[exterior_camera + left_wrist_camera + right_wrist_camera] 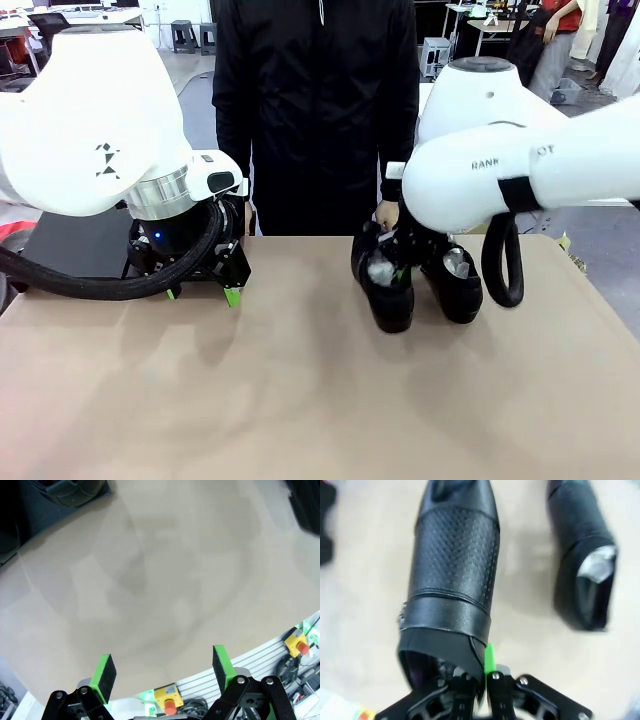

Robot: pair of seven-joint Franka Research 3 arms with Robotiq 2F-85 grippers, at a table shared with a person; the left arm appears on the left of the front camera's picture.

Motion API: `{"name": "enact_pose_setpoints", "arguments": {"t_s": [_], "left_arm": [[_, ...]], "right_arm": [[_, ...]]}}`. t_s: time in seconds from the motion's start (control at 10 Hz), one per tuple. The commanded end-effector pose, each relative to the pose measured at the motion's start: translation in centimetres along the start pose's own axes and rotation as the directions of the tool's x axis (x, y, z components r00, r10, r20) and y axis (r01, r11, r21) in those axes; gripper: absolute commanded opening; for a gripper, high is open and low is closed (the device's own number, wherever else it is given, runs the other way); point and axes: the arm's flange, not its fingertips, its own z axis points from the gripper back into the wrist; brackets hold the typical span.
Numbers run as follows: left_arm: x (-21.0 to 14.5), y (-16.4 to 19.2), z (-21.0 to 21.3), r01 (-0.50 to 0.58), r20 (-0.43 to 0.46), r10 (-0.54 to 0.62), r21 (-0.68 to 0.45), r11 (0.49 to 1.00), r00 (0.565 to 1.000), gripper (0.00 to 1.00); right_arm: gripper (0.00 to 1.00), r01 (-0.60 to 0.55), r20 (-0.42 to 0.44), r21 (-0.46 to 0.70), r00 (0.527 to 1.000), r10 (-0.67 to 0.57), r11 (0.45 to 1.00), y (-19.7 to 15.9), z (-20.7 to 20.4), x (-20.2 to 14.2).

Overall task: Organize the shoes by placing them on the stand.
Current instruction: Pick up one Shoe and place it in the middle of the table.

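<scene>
Two glossy black shoes are at the far right-middle of the tan table [300, 400], one held up off it. My right gripper [485, 676] is shut on the back rim of the nearer shoe [452, 580], whose toe points away from the wrist; the same gripper [402, 262] and shoe [390, 295] appear in the front view. The other shoe [585, 565] [456, 282] lies beside it with white paper inside. My left gripper [232, 290] [164, 670] hovers open over bare table at the far left. The flat black stand [70, 245] sits behind the left arm.
A person in a black jacket [315, 110] stands at the far edge, one hand [386, 215] just behind the shoes. The right arm's black cable [500, 265] hangs beside the second shoe. The table's edge with yellow button boxes [167, 700] lies beneath the left gripper.
</scene>
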Motion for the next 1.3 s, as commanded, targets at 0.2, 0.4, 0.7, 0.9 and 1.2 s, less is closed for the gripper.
{"name": "enact_pose_setpoints", "arguments": {"t_s": [0.2, 0.4, 0.7, 0.9, 1.2], "left_arm": [[0.1, 0.1, 0.1, -0.001, 0.007, 0.001, -0.006, 1.0, 1.0, 1.0], [0.1, 0.1, 0.1, -0.001, 0.007, 0.001, -0.006, 1.0, 1.0, 1.0], [0.1, 0.1, 0.1, -0.001, 0.007, 0.001, -0.006, 1.0, 1.0, 1.0], [0.1, 0.1, 0.1, -0.001, 0.007, 0.001, -0.006, 1.0, 1.0, 1.0], [0.1, 0.1, 0.1, -0.001, 0.007, 0.001, -0.006, 1.0, 1.0, 1.0]], "right_arm": [[0.0, 0.012, -0.062, 0.147, 0.998, -0.003, 0.989, 3.1, -3.5, -8.3], [0.0, 0.02, -0.054, 0.186, 0.998, -0.01, 0.982, 3.4, -3.7, -9.7], [0.0, 0.021, -0.107, 0.186, 0.994, -0.001, 0.982, 3.8, -5.4, -9.4], [0.21, 0.029, -0.15, 0.182, 0.989, -0.002, 0.983, 3.9, -6.2, -9.0], [0.71, 0.047, -0.169, 0.175, 0.985, -0.017, 0.983, 3.7, -6.8, -8.8]]}}
